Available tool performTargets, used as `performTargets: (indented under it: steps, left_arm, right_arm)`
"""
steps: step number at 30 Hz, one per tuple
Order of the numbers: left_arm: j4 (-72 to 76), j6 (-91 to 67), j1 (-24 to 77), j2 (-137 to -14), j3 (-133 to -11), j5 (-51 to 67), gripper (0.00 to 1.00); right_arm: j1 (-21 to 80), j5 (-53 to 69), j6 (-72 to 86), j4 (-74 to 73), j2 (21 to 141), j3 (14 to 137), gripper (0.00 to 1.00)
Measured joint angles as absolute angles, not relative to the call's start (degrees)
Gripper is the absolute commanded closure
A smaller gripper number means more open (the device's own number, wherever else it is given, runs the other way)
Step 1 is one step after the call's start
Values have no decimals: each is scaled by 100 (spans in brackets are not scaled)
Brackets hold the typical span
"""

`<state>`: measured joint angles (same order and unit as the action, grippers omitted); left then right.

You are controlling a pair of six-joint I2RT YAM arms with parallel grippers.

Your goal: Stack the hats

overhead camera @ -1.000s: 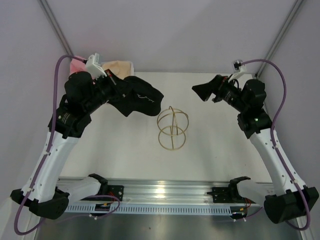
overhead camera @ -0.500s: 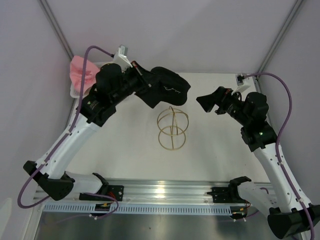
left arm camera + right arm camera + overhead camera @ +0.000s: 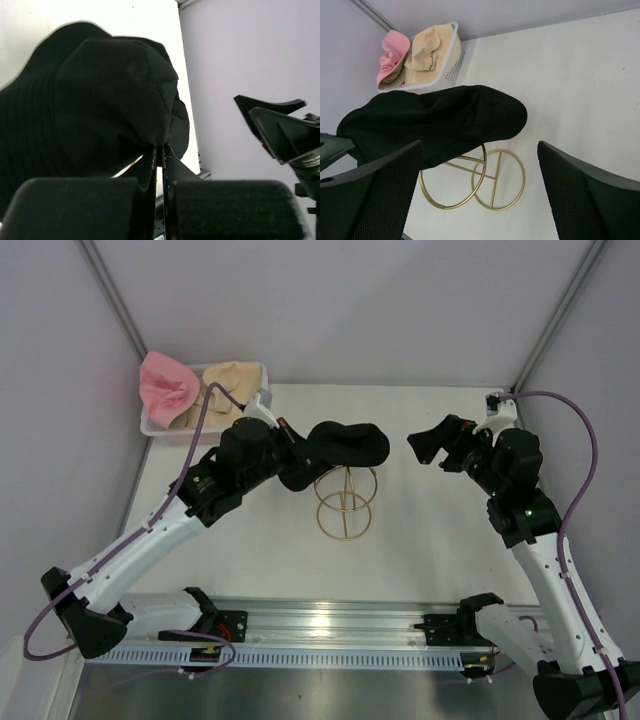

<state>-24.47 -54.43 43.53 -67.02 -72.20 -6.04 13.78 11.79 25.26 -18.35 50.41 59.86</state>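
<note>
Just swung in from the table's far-left corner: black hat (image 3: 345, 443) now over the gold stand (image 3: 345, 505), left gripper (image 3: 161, 159) clamped on it, right gripper (image 3: 433, 440) gaping, empty. Looks ready to drop.

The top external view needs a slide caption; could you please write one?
Left claw holds the black hat over the gold wire stand; the open right claw faces it.

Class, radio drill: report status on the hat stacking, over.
Left jaws shut on black hat, at gold stand's top. Right jaws open, empty. Pink hat, beige hat in basket. Nothing in the way.
</note>
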Motion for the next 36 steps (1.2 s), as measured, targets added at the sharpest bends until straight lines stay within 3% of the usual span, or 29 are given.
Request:
performTargets:
  steps: [17, 36]
  left_arm:
    - [-1938, -6663, 4737, -7157, -8388, -1028, 99]
    - [-2875, -6744, 5470, -6954, -7590, -2108, 99]
  right_arm:
    - [1531, 1544, 2060, -1527, 4893, 5533, 1]
    - [1531, 969, 1925, -1855, 4534, 5553, 0]
